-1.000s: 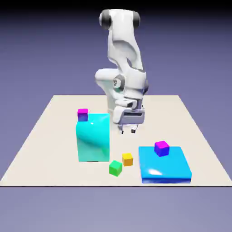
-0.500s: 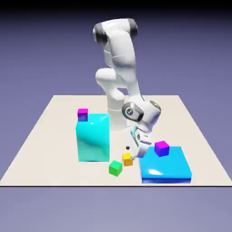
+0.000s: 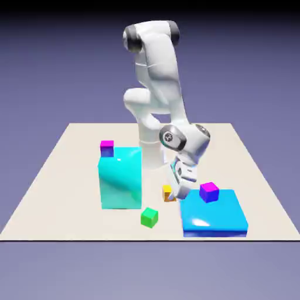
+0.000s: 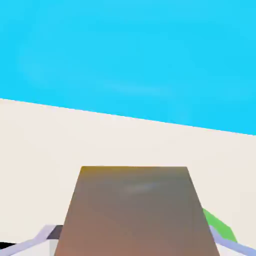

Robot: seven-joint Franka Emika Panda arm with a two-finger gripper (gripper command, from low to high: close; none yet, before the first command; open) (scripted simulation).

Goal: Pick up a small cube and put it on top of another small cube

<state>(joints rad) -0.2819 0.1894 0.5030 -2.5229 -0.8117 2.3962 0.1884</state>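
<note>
Surrounding the small orange cube [image 3: 167,191]: tall glossy cyan block [image 3: 120,177] toward the exterior view's left, flat bright-blue slab [image 3: 212,215] just beside on the exterior view's right, small green cube [image 3: 149,217] nearer the camera and apart from it. Sitting on the slab's far part: small purple-and-magenta cube [image 3: 208,191]. Perched at the far top corner of the tall cyan block: a second small magenta-and-purple cube [image 3: 106,147]. Resting under everything: beige table mat [image 3: 58,181].

Leaning over the gap between cyan block and slab: white robot arm [image 3: 157,88], wrist tilted, two-finger gripper [image 3: 173,194] right at the orange cube. Crowding the gripper closely on the slab side; cyan block clear of it.

Filling the lower middle of the hand view: orange cube [image 4: 134,210], large, top face brownish, set between the grey fingertips [image 4: 42,235], only slivers of them visible at the bottom corners. Closed narrow on the orange cube. Appears raised off the mat in the exterior view, though the gap underneath is hard to make out. Showing past the cube's lower right edge in the hand view: sliver of green cube [image 4: 220,227]. Spanning the top: bright-blue slab, beige mat [image 4: 100,142] below it.
</note>
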